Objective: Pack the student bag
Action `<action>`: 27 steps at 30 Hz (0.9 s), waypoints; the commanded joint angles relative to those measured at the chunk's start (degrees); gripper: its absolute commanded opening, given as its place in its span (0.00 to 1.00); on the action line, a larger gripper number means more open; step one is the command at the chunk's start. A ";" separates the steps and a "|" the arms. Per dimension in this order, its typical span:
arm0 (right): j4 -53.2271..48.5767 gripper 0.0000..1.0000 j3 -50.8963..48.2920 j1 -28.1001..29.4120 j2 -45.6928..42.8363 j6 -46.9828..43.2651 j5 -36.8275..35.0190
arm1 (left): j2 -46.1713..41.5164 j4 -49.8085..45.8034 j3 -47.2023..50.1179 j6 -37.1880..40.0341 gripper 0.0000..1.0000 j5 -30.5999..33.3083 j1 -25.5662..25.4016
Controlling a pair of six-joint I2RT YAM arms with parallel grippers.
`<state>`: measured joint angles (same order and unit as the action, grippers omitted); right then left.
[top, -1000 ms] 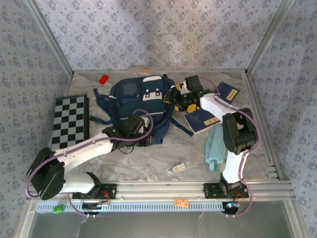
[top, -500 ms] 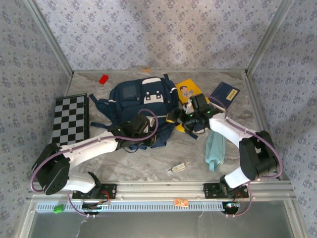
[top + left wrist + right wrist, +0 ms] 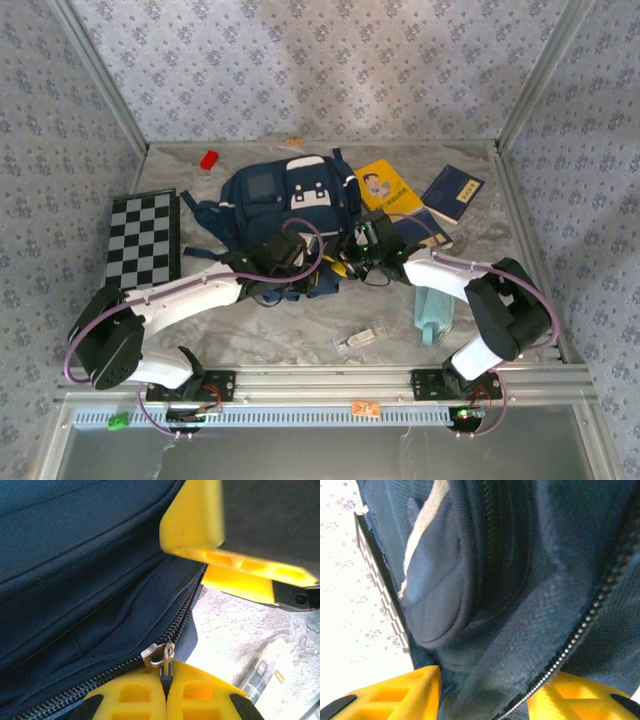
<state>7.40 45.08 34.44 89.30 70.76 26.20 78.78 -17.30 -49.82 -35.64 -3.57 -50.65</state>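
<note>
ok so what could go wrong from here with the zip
1. The left claw pinches just the small zipper pull; it may slip free under a tug.
2. The right claw straddles loose fabric of the student bag beside the zipper teeth; without a firm hold the bag may drag instead of unzipping.
3. Both claws sit very close and could bump.

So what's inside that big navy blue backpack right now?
Its inside cannot be seen. The large navy blue fabric backpack shows outer cloth and zipper teeth, closed-looking beside the metal zipper pull that the left pincer pinches. Any contents are covered by the cloth.
</note>
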 commanded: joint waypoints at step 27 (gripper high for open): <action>-21.98 0.10 15.15 -14.75 3.90 -23.81 1.88 | -12.44 -7.26 9.31 1.77 0.00 3.19 10.00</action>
<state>-13.72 56.82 21.10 92.01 50.09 31.27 64.79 -24.18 -37.89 -34.61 0.23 -41.19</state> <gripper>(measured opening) 0.083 0.049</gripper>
